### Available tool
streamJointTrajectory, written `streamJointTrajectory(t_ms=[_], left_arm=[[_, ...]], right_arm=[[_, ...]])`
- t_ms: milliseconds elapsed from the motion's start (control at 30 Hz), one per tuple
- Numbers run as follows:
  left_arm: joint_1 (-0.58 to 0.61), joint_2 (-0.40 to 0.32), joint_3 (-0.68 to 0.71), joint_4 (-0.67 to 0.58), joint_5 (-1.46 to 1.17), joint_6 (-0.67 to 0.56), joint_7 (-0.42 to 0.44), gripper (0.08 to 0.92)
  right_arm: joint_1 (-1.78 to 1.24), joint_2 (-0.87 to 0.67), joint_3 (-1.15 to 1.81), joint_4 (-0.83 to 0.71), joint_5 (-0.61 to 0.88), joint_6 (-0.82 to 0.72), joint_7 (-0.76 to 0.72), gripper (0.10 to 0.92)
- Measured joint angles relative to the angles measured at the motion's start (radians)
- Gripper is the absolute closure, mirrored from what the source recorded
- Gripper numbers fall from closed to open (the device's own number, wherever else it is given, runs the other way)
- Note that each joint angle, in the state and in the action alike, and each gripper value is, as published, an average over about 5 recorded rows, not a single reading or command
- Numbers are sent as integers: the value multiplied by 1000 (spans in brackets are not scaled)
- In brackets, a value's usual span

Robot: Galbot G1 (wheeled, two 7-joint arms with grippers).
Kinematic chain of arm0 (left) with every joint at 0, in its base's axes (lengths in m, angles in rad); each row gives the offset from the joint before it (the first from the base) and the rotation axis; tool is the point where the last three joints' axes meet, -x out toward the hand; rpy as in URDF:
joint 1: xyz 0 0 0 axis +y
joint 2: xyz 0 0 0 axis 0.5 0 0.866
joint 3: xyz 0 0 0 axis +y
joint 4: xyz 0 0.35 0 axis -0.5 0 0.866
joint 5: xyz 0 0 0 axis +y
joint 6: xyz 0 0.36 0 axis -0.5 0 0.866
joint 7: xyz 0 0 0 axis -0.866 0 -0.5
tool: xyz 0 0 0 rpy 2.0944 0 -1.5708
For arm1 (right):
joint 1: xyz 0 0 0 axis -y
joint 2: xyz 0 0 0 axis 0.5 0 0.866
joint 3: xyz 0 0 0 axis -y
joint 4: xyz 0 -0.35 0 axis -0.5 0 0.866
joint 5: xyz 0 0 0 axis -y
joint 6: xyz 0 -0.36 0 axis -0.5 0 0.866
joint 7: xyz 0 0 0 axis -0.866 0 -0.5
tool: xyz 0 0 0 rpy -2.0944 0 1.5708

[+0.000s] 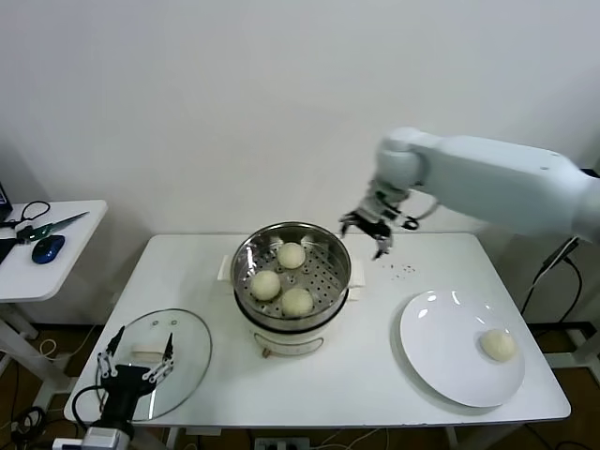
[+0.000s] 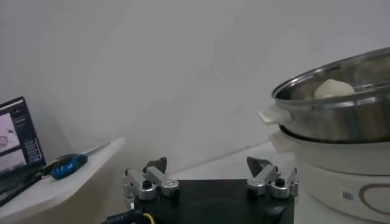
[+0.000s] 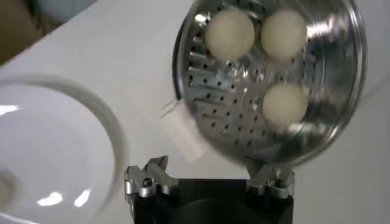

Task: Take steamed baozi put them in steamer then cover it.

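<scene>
Spread and empty, the right claw hangs just beside the steamer rim, on the side toward the plate, likely placed to fetch the last steamed baozi lying there. Three buns already sit in the basket. Equally spread, the left claw waits over the cover lying flat on the table, presumably ready to lift it later.
</scene>
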Motion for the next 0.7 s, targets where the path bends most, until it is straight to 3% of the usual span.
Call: streamJointTrajectory(t_ms=[367, 700], left_arm=[[7, -1, 3, -5, 14, 3, 1, 177], [11, -4, 8, -4, 26, 7, 1, 177]], right_arm=[[-303, -298, 202, 3, -60, -135, -26, 203], [-580, -396, 412, -66, -192, -144, -29, 203]])
